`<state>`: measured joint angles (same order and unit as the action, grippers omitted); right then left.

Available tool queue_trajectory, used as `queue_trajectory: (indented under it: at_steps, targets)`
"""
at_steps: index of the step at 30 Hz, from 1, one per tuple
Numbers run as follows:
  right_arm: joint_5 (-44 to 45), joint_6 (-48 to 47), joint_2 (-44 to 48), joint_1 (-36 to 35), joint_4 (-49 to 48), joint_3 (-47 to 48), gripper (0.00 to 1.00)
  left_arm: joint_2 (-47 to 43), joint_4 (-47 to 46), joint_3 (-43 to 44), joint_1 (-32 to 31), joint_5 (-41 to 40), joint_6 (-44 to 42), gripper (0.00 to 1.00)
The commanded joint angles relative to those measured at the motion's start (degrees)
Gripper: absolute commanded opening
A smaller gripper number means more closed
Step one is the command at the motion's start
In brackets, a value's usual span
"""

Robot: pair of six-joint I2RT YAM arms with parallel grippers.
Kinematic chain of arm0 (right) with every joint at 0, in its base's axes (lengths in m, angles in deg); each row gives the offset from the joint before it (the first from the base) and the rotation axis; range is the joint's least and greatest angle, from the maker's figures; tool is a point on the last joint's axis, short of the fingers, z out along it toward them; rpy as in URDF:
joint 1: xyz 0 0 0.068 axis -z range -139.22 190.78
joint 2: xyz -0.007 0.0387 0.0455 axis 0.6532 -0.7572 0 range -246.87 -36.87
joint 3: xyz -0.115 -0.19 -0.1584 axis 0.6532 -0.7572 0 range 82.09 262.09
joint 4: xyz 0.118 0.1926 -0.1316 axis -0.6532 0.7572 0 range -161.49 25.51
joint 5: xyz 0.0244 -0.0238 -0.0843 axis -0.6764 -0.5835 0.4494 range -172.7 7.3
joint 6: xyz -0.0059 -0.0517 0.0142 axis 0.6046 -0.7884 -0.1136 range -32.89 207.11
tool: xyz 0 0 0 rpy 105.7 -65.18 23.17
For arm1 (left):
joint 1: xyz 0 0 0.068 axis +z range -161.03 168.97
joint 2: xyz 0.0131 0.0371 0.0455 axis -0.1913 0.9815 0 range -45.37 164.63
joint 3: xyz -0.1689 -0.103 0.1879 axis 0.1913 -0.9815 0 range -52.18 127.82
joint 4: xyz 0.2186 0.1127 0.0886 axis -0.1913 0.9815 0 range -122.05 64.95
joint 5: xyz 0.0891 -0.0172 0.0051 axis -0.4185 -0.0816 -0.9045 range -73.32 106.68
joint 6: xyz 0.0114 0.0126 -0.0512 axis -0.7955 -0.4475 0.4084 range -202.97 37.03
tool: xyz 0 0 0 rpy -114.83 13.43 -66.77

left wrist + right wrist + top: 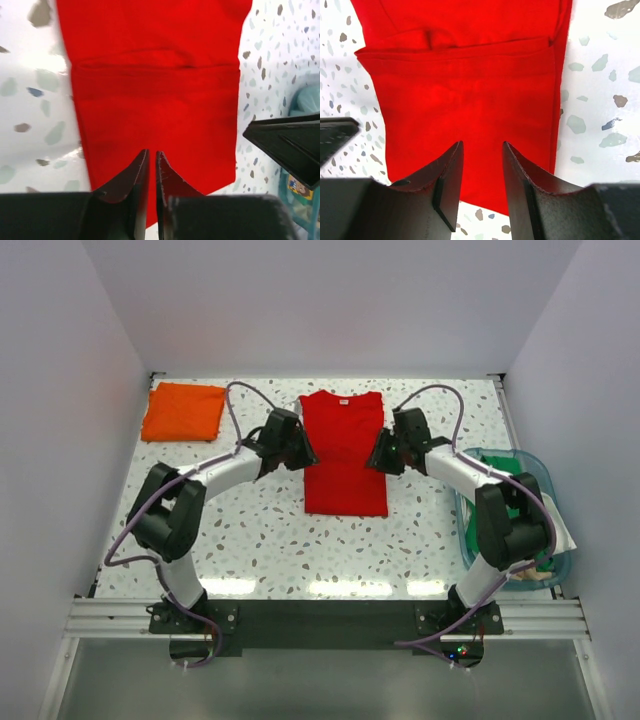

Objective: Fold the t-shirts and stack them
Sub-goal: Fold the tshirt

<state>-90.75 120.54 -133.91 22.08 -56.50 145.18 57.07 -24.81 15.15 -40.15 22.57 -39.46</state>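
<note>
Red t-shirt lies flat mid-worktop, sleeves folded in, neck label at its far end. Left tool hovers at the shirt's left edge, fingers nearly together with only a slit between, gripping nothing. Right tool at the shirt's right edge, fingers moderately apart, empty. Orange t-shirt folded, well left of the red one.

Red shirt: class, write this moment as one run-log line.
red shirt: partly folded, flat | left claw: shut, over it | right claw: open, over it | orange shirt: folded, far left
</note>
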Motion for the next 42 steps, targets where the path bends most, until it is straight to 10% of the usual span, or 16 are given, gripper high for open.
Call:
queue_trajectory:
  at_steps: [1, 15, 29, 42]
  targets:
    - [0.33, -0.74, 0.87, -0.72, -0.66, -0.33, 0.4, 1.98, -4.61, -0.88, -1.37, 4.39, 1.93, 0.13]
    - [1.72, 0.85, 8.44, -4.42, -3.56, -18.43, 0.4, -0.74, -10.94, -16.61, -4.63, 3.69, 5.63, 0.08]
    - [6.64, 2.25, 20.21, -3.89, 1.89, -21.78, 0.41, -12.68, -3.47, -18.99, -4.36, 0.7, 2.37, 0.48]
    - [5.33, 2.52, 17.76, -2.4, -0.83, -24.86, 0.4, -13.14, -8.82, -26.81, -4.27, 2.55, 5.09, 0.48]
